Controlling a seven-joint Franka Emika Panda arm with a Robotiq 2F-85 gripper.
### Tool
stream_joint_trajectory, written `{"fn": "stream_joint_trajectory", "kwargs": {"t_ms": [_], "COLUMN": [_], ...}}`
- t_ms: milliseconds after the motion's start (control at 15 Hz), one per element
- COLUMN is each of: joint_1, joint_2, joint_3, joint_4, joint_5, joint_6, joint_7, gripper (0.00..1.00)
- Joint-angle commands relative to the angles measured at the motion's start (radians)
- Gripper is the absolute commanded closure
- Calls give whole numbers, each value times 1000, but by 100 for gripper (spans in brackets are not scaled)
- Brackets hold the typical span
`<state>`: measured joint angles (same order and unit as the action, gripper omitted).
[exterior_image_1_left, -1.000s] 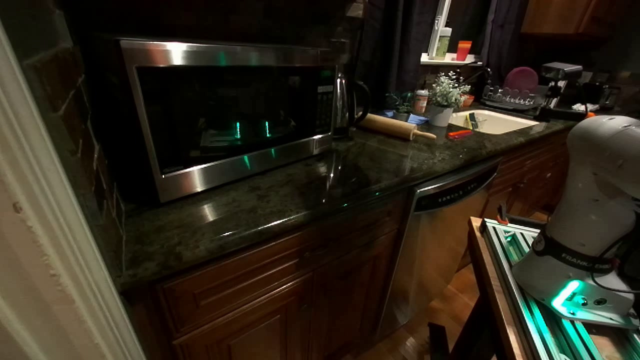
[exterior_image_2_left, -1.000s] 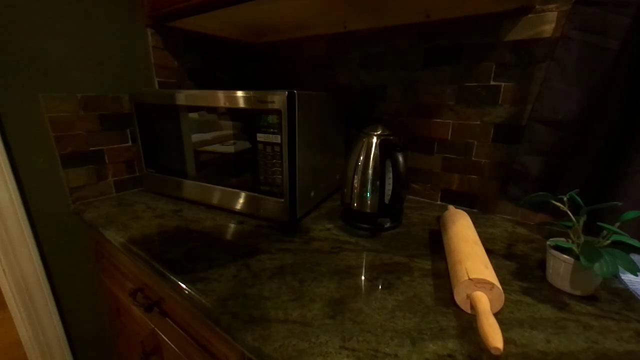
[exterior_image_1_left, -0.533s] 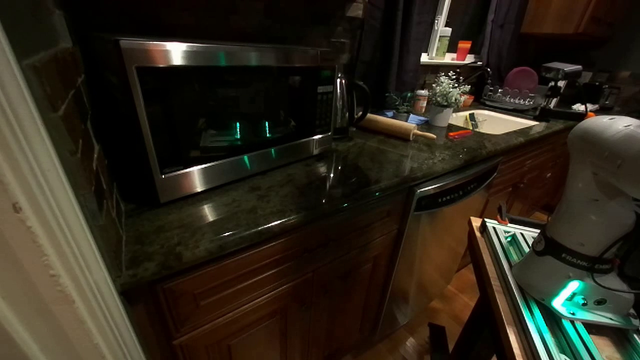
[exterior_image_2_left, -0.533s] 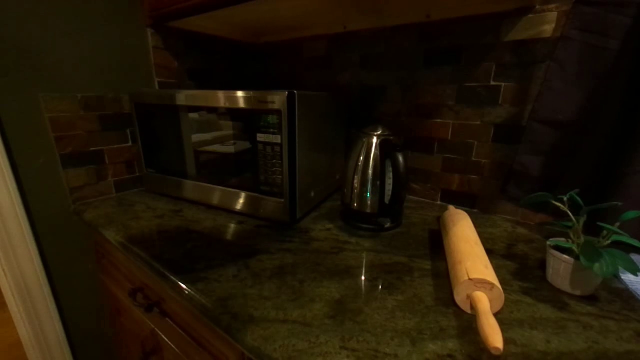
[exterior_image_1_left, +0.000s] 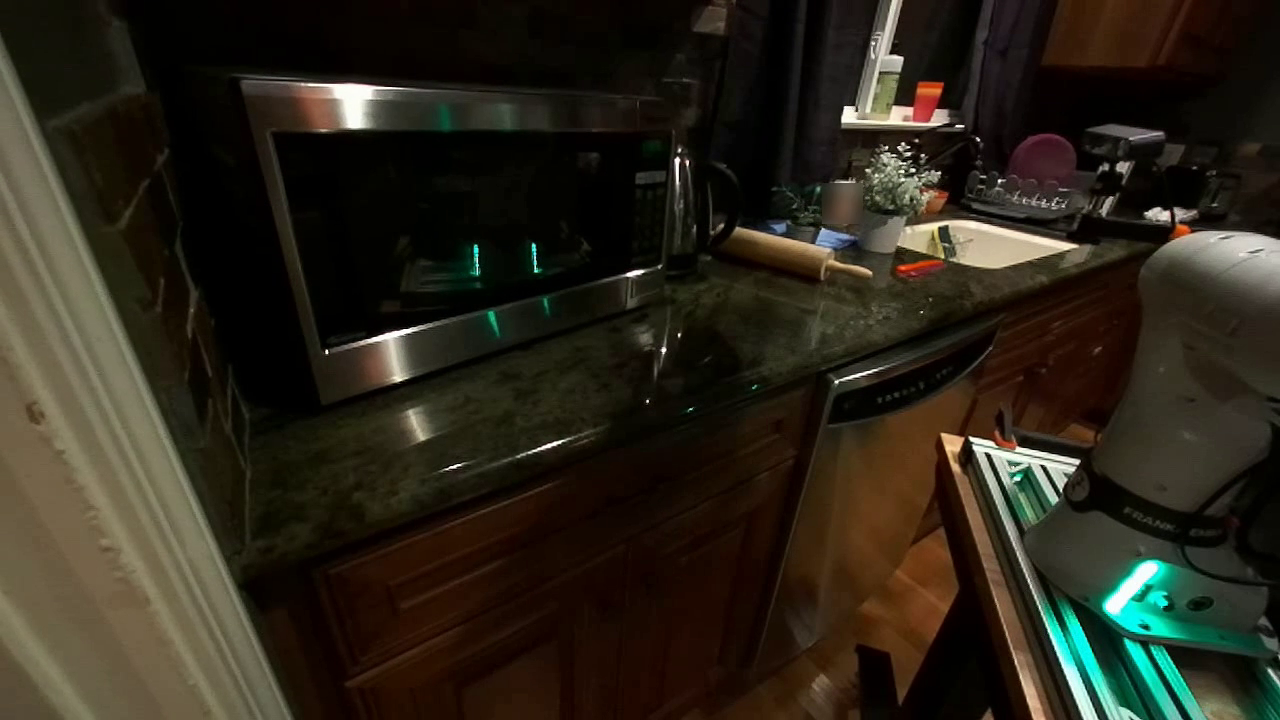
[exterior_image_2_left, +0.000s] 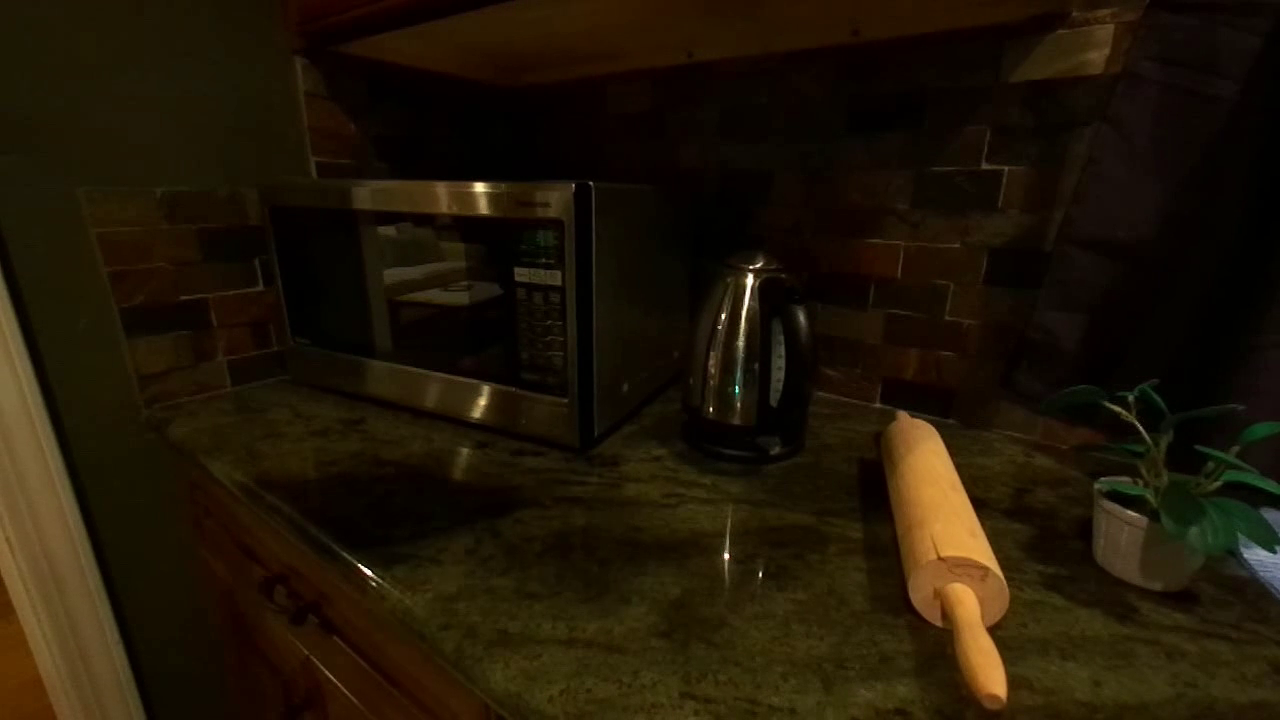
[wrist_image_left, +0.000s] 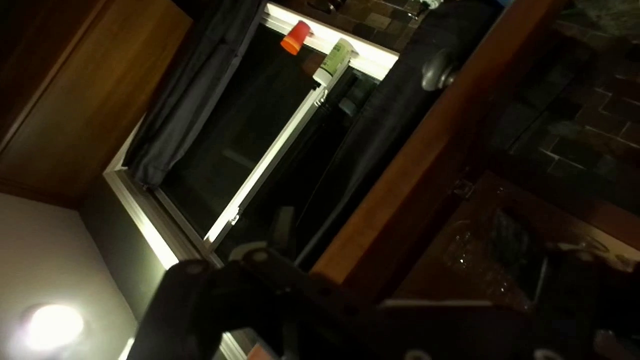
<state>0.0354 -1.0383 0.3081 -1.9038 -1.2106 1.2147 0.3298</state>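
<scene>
Spread hand (wrist_image_left: 400, 239) shown by edge-on cabinet door (wrist_image_left: 420, 165); counter (exterior_image_2_left: 610, 590) left unaltered

In the wrist view, the wooden cabinet door is seen nearly edge-on, slanted from 6 o'clock up to 1 o'clock, and a metal knob (wrist_image_left: 437, 70) is carried on its face between 1 and 2 o'clock. The hand's dark fingers (wrist_image_left: 265, 267) appear spread well apart, one shown toward 7 o'clock and its partner toward 4 o'clock, with the door's edge framed between them; whether the wood is touched cannot be told. An orange cup (wrist_image_left: 295, 37) and a green-labelled bottle (wrist_image_left: 333, 61) are set on the window sill (wrist_image_left: 374, 60) near 12 o'clock.

Since the earlier frames, little is altered. The arm (exterior_image_1_left: 1190, 400), seen at 3 o'clock in an exterior view, is shifted very slightly, if at all. There, toward 2 o'clock, the orange cup (exterior_image_1_left: 842, 203), shown clearly half a second ago, is still seen as clearly orange. On the counter, nothing is found moved: in an exterior view, the kettle (exterior_image_2_left: 735, 360) is seen at the microwave's (exterior_image_2_left: 430, 310) 3 o'clock, the rolling pin (exterior_image_2_left: 940, 510) at the kettle's 4 o'clock, and the potted plant (exterior_image_2_left: 1145, 540) at the pin's 3 o'clock.
</scene>
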Motion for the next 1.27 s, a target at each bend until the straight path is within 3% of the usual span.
{"fn": "stream_joint_trajectory", "kwargs": {"t_ms": [0,267,467,800,867,1200], "joint_1": [89,119,89,33,41,32], "joint_2": [63,157,233,359,313,356], "joint_3": [-42,-112,-129,-94,-104,-99], "joint_4": [20,37,61,139,85,123], "joint_5": [43,92,129,155,127,133], "joint_6": [86,258,327,282,316,313], "joint_7": [109,206,230,251,238,244], "gripper": [0,0,0,0,0,0]}}
